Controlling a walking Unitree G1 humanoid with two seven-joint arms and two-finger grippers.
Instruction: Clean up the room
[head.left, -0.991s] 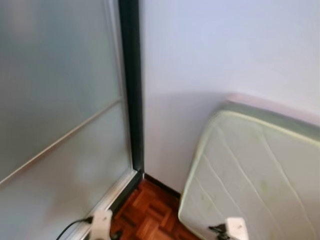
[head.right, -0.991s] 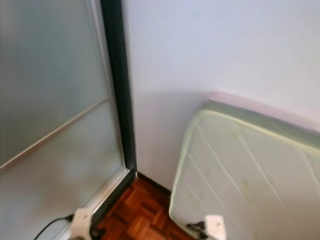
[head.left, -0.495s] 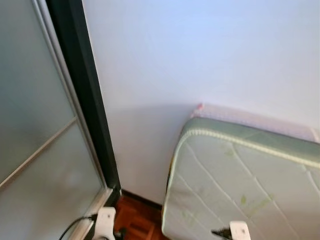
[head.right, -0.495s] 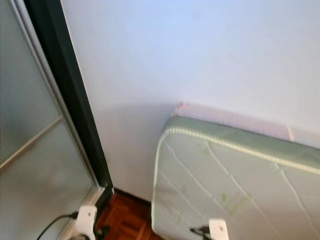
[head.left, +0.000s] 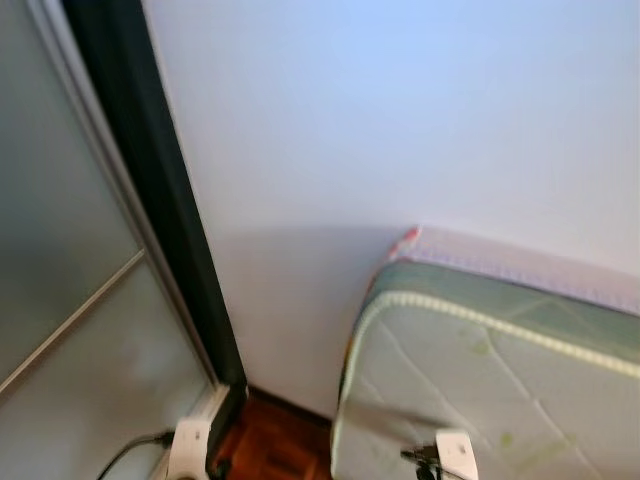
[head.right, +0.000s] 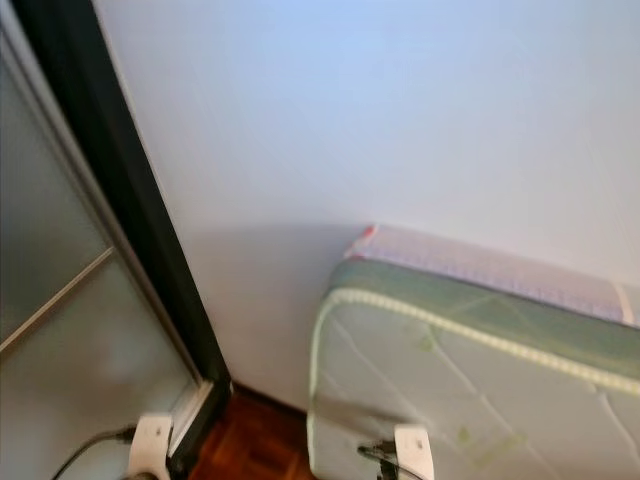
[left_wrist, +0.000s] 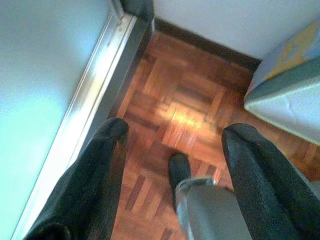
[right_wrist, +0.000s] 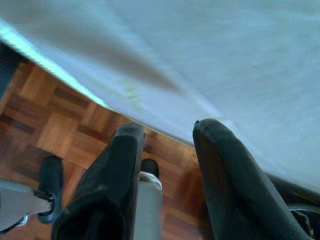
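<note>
Facing a room corner, I have a plain pale wall (head.left: 400, 120) ahead and a frosted sliding door (head.left: 60, 300) with a dark frame (head.left: 160, 220) on my left. A quilted mattress (head.left: 500, 380), pale green with corded piping and rounded corners, stands on edge against the wall on my right, with a pinkish, flatter slab (head.left: 520, 265) behind it; it blocks most of the way forward on that side. Between door track and mattress runs a narrow strip of reddish parquet floor (left_wrist: 190, 110), glossy where light hits it, edged by a dark skirting board (left_wrist: 210, 47).

My left gripper (left_wrist: 172, 137) hangs over the parquet with its black fingers spread wide, gripping nothing. My right gripper (right_wrist: 167, 132) hangs close beside the mattress face, fingers parted more narrowly, also empty. I can see nothing loose to tidy here.

Compared with half a second ago, the mattress sits lower in my head view, so the camera has swung; nothing itself has moved.
</note>
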